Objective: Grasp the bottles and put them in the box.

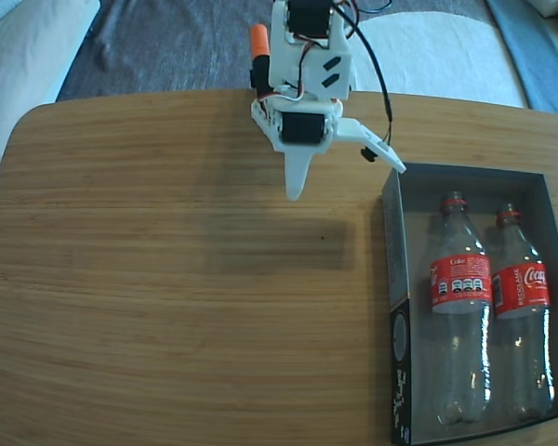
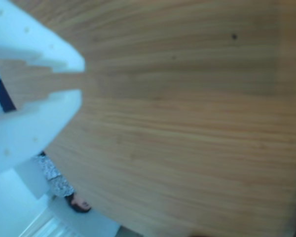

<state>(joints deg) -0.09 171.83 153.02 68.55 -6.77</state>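
Woodgrain counter (image 1: 167,279) lies bare left of the box (image 1: 397,279); both bottles (image 1: 460,307) inside; end effector (image 1: 349,181) shut, holding nothing.

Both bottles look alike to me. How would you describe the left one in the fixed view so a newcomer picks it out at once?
Find the box at the table's right edge. Two bottles lie inside, necks pointing away. It is the left bottle, nearest the box's black printed side, its cap end reaching slightly farther than the right bottle.

wooden table (image 1: 167,279), grey rug (image 1: 167,46), pale cushion (image 1: 28,37)
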